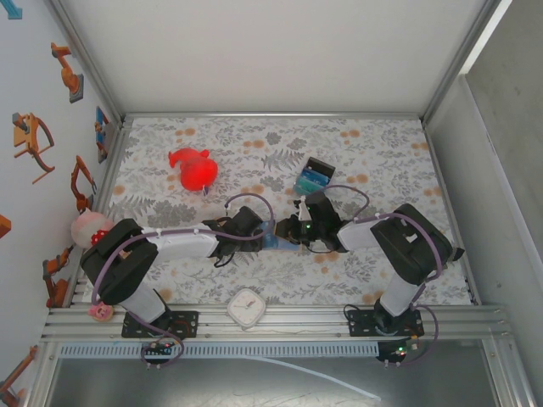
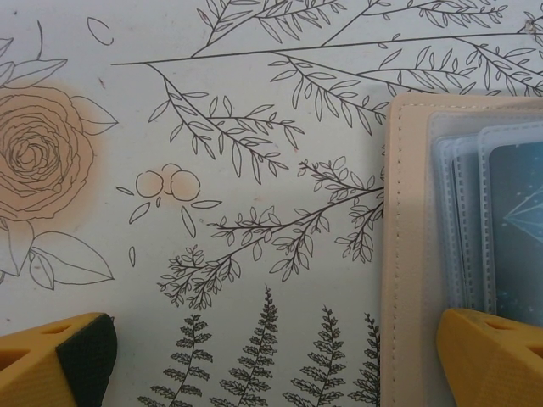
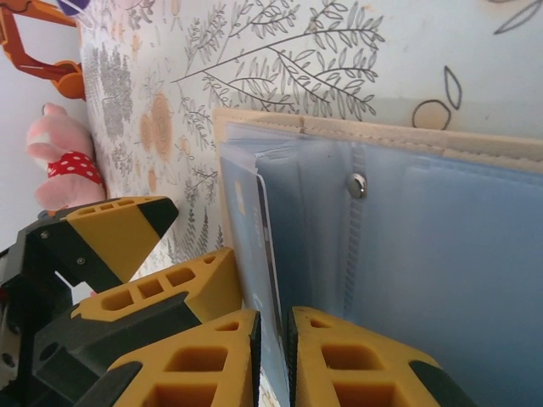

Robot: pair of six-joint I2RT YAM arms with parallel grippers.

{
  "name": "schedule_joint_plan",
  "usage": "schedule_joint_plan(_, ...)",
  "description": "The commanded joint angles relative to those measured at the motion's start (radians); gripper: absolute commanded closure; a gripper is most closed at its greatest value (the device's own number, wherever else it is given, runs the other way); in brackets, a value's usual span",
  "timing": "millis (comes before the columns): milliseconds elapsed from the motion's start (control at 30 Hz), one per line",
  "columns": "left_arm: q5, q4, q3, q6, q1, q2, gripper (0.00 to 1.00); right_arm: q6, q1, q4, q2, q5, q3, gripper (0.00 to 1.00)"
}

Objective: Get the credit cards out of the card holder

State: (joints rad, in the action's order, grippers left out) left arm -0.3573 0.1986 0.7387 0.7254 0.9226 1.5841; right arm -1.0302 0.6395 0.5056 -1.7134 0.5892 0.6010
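on the surface [image 2: 254, 85], card holder [image 2: 407, 254] lay open. right tool [image 3: 273, 356] was slightly open around a credit card [image 3: 246, 254] edge; left tool [image 2: 271, 365] stood wide apart. card looked thin, stiff, slick; exposed edge was the place to hold.

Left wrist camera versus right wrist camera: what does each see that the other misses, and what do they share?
Left wrist: the left gripper, fingers wide apart, the dark blue face of a credit card in a clear sleeve, and an orange rose print. Right wrist: the right gripper slightly open around a thin blue card edge, a metal snap and a pink plush toy. Both: the open tan card holder on the flowered tablecloth.
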Motion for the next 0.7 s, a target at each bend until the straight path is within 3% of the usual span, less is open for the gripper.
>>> schedule_joint_plan(0,-0.014,0.067,0.011,0.013,0.006,0.029,0.03,-0.022,-0.006,0.083,0.015,0.027,-0.013,0.84)
schedule_joint_plan(367,-0.015,0.072,0.022,0.018,0.006,0.041,0.03,-0.025,-0.029,0.112,-0.001,0.033,-0.043,0.89)
schedule_joint_plan(667,-0.017,0.079,0.024,0.022,0.005,0.044,0.03,-0.028,-0.043,0.128,-0.013,0.041,-0.052,0.86)
